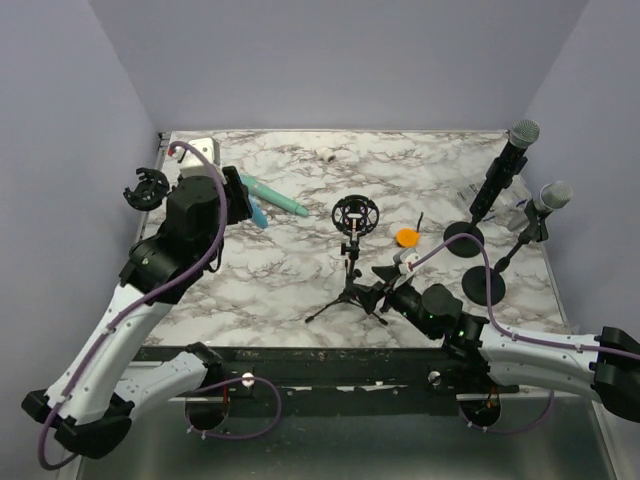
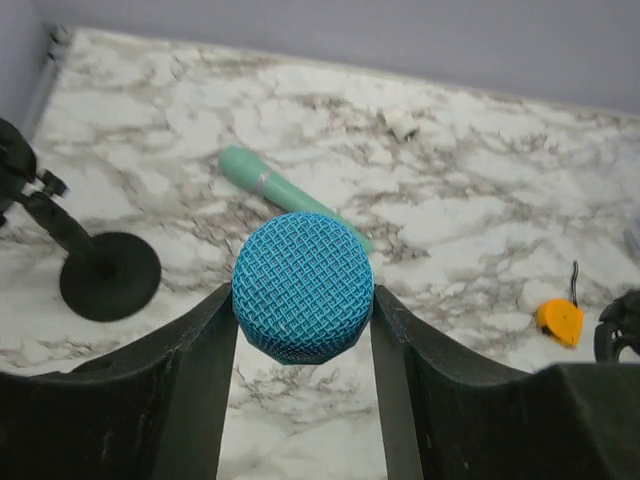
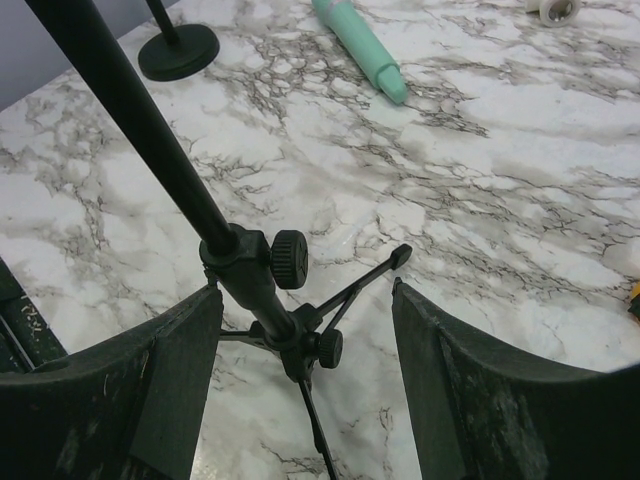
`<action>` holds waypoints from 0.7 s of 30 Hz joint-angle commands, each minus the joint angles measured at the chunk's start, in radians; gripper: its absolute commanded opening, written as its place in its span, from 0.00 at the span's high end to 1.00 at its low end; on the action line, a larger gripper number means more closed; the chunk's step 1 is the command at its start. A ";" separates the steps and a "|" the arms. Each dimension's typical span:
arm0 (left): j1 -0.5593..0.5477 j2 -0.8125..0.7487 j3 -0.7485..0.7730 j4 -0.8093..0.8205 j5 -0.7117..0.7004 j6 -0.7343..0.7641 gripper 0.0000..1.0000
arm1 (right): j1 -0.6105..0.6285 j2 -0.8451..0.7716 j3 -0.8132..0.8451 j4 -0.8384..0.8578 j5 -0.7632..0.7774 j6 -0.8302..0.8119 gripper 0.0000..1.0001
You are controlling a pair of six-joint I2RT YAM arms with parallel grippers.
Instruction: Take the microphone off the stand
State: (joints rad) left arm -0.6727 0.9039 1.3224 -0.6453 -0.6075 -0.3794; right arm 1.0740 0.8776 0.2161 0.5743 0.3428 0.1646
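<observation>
My left gripper [image 1: 243, 200] is shut on the blue mesh head of a microphone [image 2: 303, 287], held above the table between both fingers [image 2: 195, 350]. In the top view the blue microphone [image 1: 258, 212] shows just beside the gripper. The black tripod stand [image 1: 350, 285] stands mid-table, and its round shock mount [image 1: 355, 214] is empty. My right gripper [image 1: 385, 292] is open, its fingers on either side of the stand's lower pole [image 3: 245, 265] just above the tripod legs. The left finger [image 3: 180, 350] is close to the pole.
A teal microphone [image 1: 278, 198] lies on the table behind the blue one, also in the left wrist view [image 2: 280, 190]. Two microphones on round-base stands [image 1: 500, 175] [image 1: 540, 205] are at the right. An empty clip stand [image 1: 146, 188] is at the left. An orange piece [image 1: 406, 237] lies near the shock mount.
</observation>
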 commanded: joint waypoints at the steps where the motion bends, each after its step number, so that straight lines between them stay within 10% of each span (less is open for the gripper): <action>1: 0.205 0.088 -0.092 -0.003 0.438 -0.176 1.00 | 0.005 0.005 0.016 -0.001 -0.001 0.003 0.29; 9: 0.459 0.353 -0.183 0.108 0.797 -0.336 1.00 | 0.005 0.004 0.016 0.001 -0.008 0.005 0.29; 21: 0.663 0.711 -0.142 0.189 0.898 -0.547 1.00 | 0.004 -0.009 0.014 -0.002 -0.009 0.001 0.29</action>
State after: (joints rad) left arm -0.0544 1.5669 1.1595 -0.4995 0.2325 -0.8173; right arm 1.0740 0.8822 0.2161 0.5747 0.3424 0.1646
